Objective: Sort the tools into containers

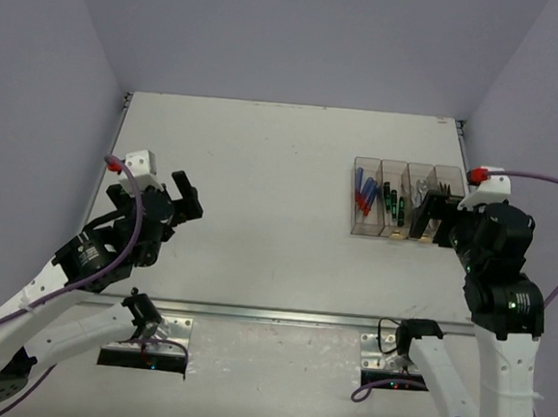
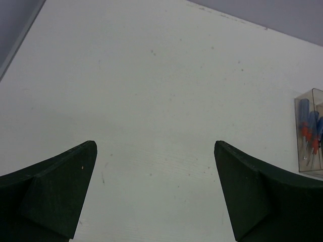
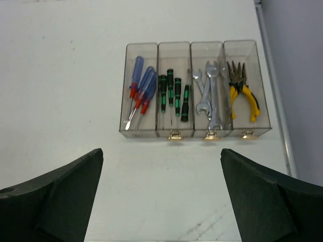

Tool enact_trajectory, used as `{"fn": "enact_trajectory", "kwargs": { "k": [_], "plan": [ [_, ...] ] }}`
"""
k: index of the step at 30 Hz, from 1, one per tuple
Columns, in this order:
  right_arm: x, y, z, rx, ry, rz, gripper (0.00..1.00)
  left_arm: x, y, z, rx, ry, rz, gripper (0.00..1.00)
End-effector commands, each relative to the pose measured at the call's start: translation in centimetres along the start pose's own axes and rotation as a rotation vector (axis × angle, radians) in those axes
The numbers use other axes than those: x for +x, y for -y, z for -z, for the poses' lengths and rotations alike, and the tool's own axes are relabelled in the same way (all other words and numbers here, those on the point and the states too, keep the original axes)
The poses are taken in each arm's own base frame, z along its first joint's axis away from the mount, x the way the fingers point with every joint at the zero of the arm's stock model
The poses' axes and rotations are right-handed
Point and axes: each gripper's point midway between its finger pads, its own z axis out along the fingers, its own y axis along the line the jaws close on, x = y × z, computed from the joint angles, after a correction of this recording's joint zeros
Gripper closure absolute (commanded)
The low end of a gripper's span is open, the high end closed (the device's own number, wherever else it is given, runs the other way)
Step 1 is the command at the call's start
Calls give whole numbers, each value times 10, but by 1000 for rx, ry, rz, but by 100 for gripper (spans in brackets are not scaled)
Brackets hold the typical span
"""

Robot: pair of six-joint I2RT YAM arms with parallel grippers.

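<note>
Four clear brownish bins [image 3: 137, 130] stand joined in a row at the right of the table [image 1: 261, 188]. From left to right they hold blue-handled screwdrivers [image 3: 140, 85], green and black screwdrivers [image 3: 174, 93], silver wrenches [image 3: 209, 96] and yellow-handled pliers [image 3: 242, 93]. The row also shows in the top view [image 1: 363, 232]. My right gripper [image 3: 161, 194] is open and empty, just in front of the bins. My left gripper [image 2: 155, 189] is open and empty over bare table at the left; the leftmost bin [image 2: 309, 132] shows at its right edge.
Purple-grey walls close the table at the back and both sides. A metal rail [image 1: 280, 315] runs along the near edge. A raised strip [image 3: 275, 85] borders the table right of the bins.
</note>
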Motion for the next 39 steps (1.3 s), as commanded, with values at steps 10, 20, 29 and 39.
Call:
{"fn": "enact_trajectory", "kwargs": {
  "k": [10,20,29,39],
  "plan": [
    [63,-13,41,-124,130,41,1,-15,-43,21,21,186,163,0],
    [71,7,44,-25,180,68,1,-5,-34,12,34,170,174,0],
    [73,2,39,-48,166,55,1,-11,-55,8,-62,217,221,0],
    [75,3,36,-31,139,39,1,-11,-58,-3,-70,231,164,0]
  ]
}}
